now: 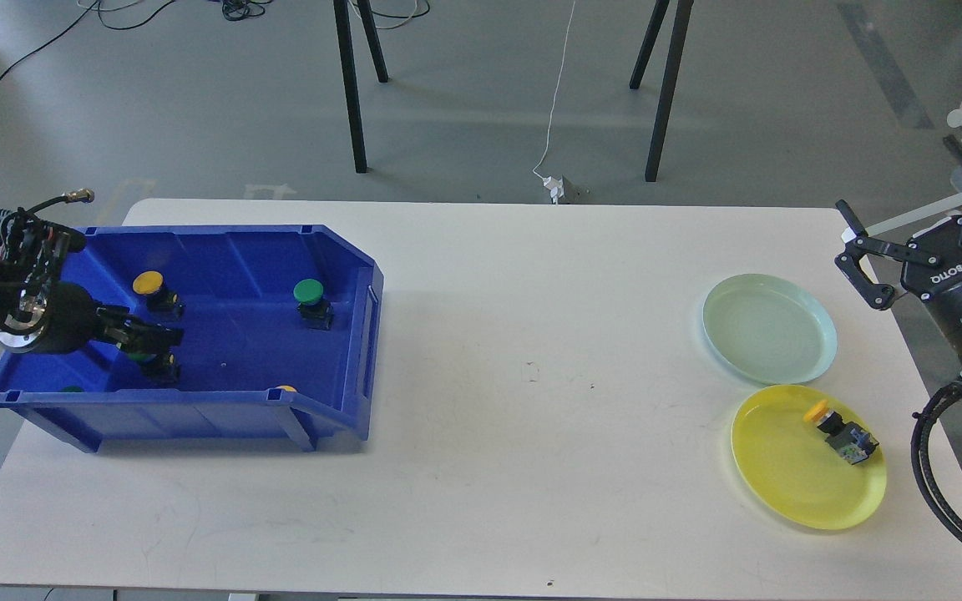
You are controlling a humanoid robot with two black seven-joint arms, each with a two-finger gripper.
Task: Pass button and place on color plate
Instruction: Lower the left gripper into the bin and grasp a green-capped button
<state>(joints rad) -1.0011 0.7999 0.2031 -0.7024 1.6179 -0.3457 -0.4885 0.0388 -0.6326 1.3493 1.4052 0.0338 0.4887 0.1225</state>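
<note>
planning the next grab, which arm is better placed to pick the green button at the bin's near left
Left. Its gripper is inside the blue bin, right over that green button. The right gripper is beyond the plates.

Black arms with looping cables; the right tool (white "ROBOTIQ" lettering) has black linkage fingers.
</note>
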